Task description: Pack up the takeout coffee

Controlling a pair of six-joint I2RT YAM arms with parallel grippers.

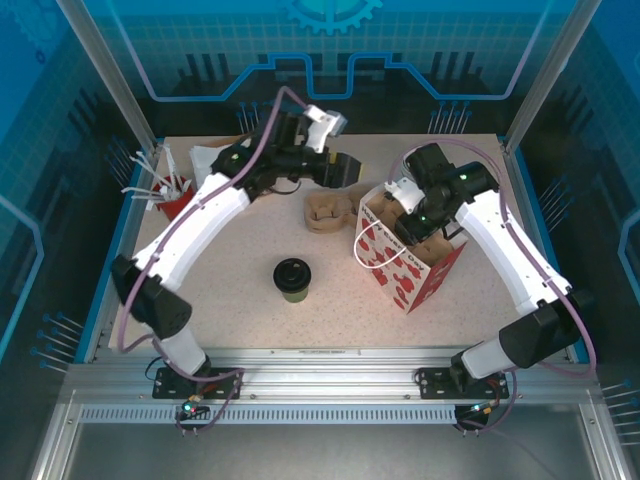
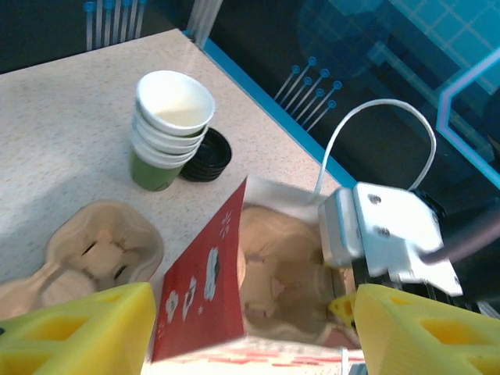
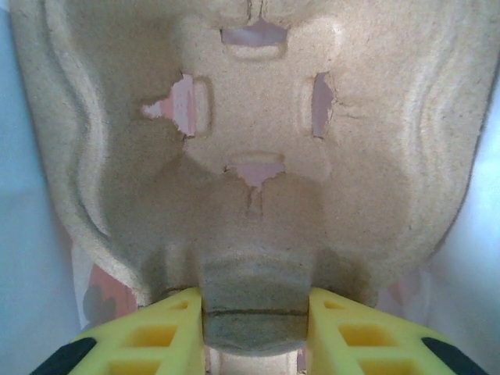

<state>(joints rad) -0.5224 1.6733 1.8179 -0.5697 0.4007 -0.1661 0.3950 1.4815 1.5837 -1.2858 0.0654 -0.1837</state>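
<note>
The takeout coffee (image 1: 292, 279), an olive-green cup with a black lid, stands upright alone on the table's middle. My right gripper (image 3: 254, 316) is shut on the centre nub of a brown pulp cup carrier (image 3: 250, 133), which sits inside the red-and-white paper bag (image 1: 410, 272). In the left wrist view the same carrier (image 2: 281, 269) lies in the bag's (image 2: 199, 293) open mouth. My left gripper (image 2: 250, 336) hangs open with nothing between its yellow fingers; from above, the left gripper (image 1: 345, 170) is behind and left of the bag, far from the coffee.
A second pulp carrier (image 1: 328, 212) lies on the table left of the bag. A stack of lidless green cups (image 2: 168, 129) and a stack of black lids (image 2: 207, 156) stand near the back edge. A red holder with white sticks (image 1: 172, 198) sits at the far left.
</note>
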